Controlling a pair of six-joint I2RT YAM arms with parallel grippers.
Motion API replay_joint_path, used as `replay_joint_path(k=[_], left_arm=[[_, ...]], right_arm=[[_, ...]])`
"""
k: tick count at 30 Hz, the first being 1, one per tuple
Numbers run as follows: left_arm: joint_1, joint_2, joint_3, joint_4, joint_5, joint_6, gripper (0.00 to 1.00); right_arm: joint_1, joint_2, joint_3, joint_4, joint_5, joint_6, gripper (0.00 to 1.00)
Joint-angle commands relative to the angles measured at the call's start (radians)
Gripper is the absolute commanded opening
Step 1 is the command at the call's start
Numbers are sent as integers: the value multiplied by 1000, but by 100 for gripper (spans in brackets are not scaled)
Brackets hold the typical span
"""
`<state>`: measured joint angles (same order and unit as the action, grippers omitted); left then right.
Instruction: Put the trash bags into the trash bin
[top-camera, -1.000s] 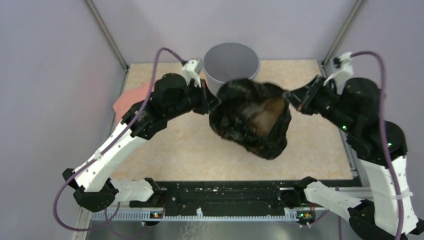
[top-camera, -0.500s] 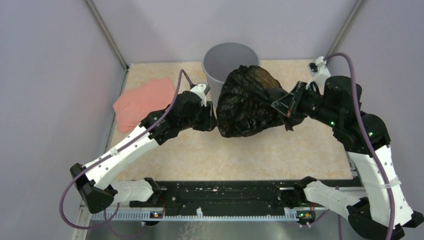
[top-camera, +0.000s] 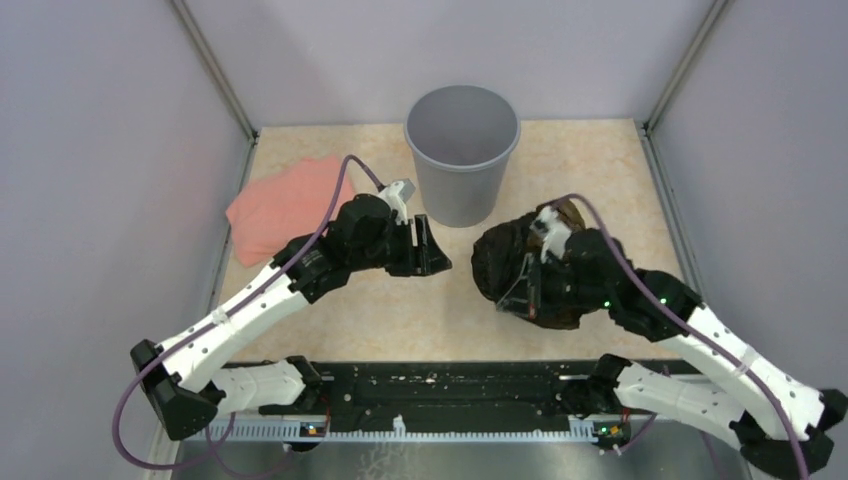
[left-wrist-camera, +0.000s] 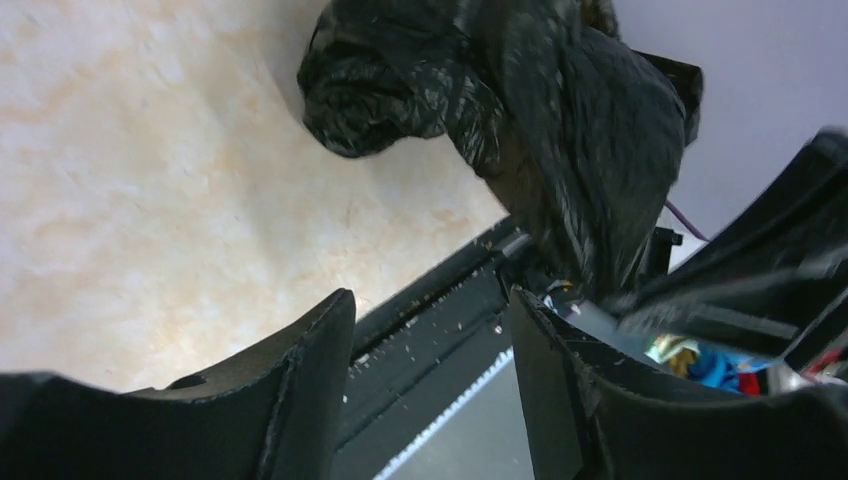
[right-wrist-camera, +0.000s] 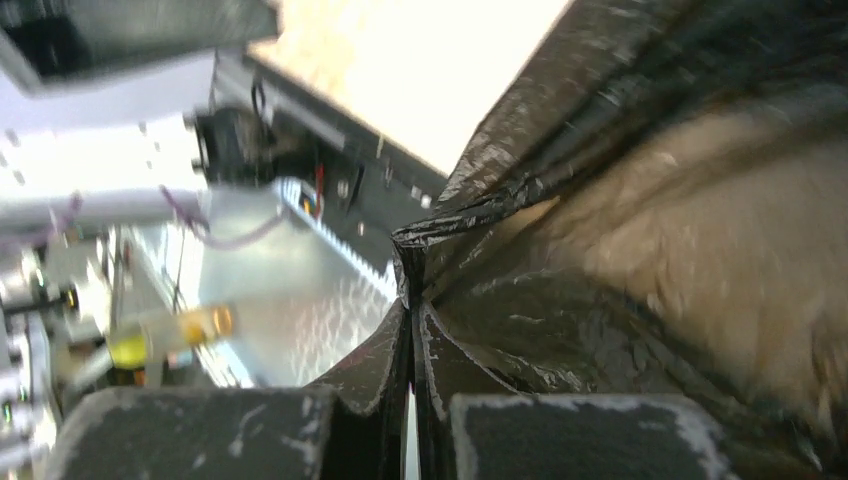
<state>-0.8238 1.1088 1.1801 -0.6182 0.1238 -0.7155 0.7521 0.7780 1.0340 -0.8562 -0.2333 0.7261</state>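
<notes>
The grey trash bin (top-camera: 462, 150) stands upright at the back middle of the table, and nothing shows inside it. The crumpled black trash bag (top-camera: 503, 262) hangs from my right gripper above the table, in front of the bin and to its right. My right gripper (top-camera: 520, 286) is holding the bag up, and the right wrist view shows that gripper (right-wrist-camera: 411, 312) shut on a pinched fold of the bag (right-wrist-camera: 640, 250). My left gripper (top-camera: 433, 250) hangs open to the left of the bag, apart from it. Between its fingers (left-wrist-camera: 312, 365) is only air, with the bag (left-wrist-camera: 530, 110) beyond.
A salmon-pink folded cloth (top-camera: 285, 203) lies at the left of the table, behind my left arm. The black rail (top-camera: 450, 385) carrying the arm bases runs along the near edge. Lilac walls close in the back and both sides.
My left gripper let go of the bag, opened and moved down. My right arm swung the bag down from near the bin's rim toward the near edge, still above the table.
</notes>
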Motion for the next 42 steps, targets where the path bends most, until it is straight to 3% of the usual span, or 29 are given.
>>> replay_joint_path(k=[1,5,15,19,23,27,30,36,42], left_arm=[[3,13,-73,108,118,-141,67],[3,47,-73,116,144,-128,74],[3,194,-119,103,299,-68,78],[3,246,-191,224,383,-105,76],[3,273,-221,308,434,-142,61],[21,296,-225,337,450,-150,21],[68,306,-222,325,432,-133,1],[147,329,-146,229,400,-14,0],[175,327,-100,171,358,33,0]], right_arm=[[290,55,-93,186,150,130,0],[402,160,-126,251,216,156,0],[403,314,-52,278,249,86,0],[403,340,-20,275,259,64,0],[403,350,-7,269,283,52,0],[403,377,21,255,306,40,4],[403,389,57,228,322,32,21],[403,379,183,100,391,-16,65],[403,383,361,-84,496,-72,78]])
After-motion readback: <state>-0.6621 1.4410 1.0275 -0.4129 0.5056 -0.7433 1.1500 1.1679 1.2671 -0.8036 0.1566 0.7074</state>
